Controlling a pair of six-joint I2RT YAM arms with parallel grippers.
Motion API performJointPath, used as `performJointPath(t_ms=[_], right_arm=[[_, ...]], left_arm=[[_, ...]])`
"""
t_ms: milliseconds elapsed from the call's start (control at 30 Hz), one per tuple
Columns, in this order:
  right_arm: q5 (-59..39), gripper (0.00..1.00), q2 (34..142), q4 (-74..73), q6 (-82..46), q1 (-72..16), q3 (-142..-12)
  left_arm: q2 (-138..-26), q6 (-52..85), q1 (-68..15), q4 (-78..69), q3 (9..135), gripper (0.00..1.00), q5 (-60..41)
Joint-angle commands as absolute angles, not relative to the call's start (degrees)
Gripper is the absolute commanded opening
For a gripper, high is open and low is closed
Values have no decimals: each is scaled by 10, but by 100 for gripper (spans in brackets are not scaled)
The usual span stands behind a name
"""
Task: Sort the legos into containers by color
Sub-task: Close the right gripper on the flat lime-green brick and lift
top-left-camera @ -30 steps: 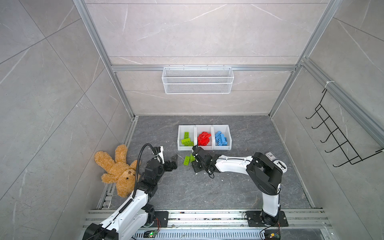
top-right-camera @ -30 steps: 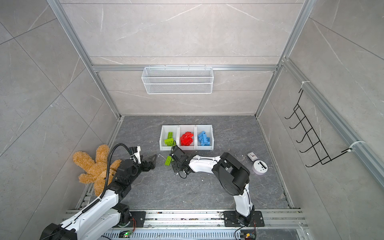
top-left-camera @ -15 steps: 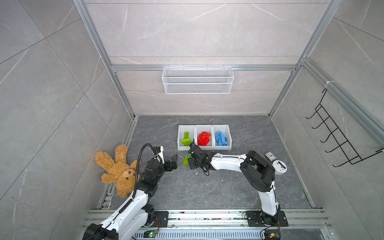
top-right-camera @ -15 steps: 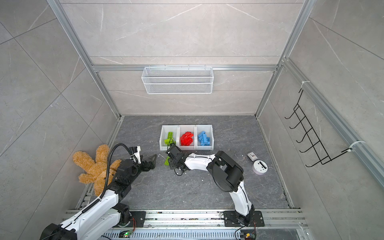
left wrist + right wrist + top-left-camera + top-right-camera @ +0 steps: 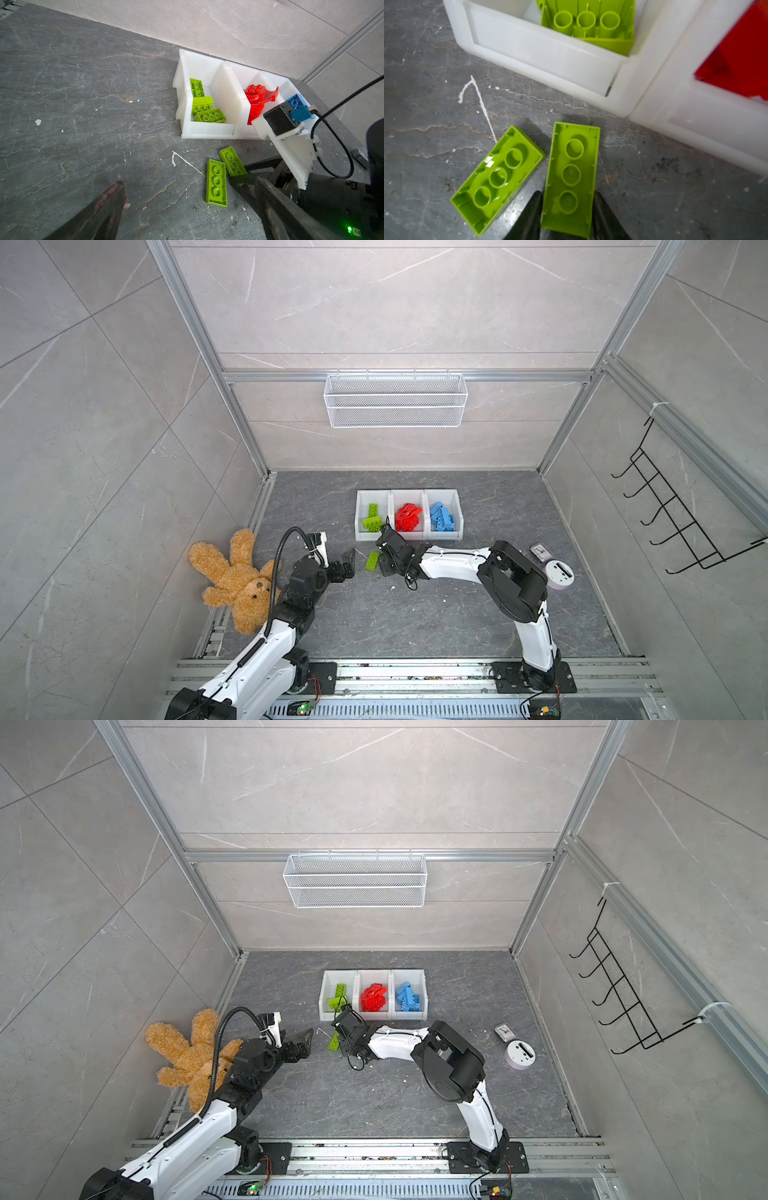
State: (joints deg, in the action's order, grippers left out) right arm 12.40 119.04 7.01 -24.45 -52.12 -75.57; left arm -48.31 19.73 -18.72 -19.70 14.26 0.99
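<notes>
The row of bins point(image 5: 409, 536) stands just ahead of the right gripper point(image 5: 566, 197). Its green bin point(image 5: 539, 54) is nearest the fingertips, and the red bricks point(image 5: 408, 517) and blue bricks point(image 5: 442, 519) lie in the two bins further along.

The right gripper sits low over the floor point(image 5: 425, 145), clamped across the narrow width of a green brick point(image 5: 571, 162). One finger is on each long side, near the end closest to the wrist. How firmly it pinches I cannot tell.

The left gripper point(image 5: 349, 563) hovers off to the side with its fingers spread and nothing between them.

The held brick lies studs down, hollow underside up. A second green brick point(image 5: 498, 176) lies just beside it, on the side toward the left gripper, also underside up and angled away.

These bricks look like hard hollow plastic: light, stiff and unlikely to crush or break. The glossy walls are probably slippery. Gripping across the flat long sides suits them, but a hold this near one end may let the brick pivot, so mid-length would be steadier. Only a small lift should be needed to clear the bin's low front lip.
</notes>
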Motion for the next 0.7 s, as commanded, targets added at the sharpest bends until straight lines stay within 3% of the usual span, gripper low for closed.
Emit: performJointPath(t_ms=[0, 667], right_arm=[[134, 38, 1189, 87, -245, -518, -737], [126, 32, 1118, 45, -228, -522, -668]], left_arm=[[-477, 195, -188, -216, 147, 99, 10], [-486, 199, -188, -224, 146, 99, 11]])
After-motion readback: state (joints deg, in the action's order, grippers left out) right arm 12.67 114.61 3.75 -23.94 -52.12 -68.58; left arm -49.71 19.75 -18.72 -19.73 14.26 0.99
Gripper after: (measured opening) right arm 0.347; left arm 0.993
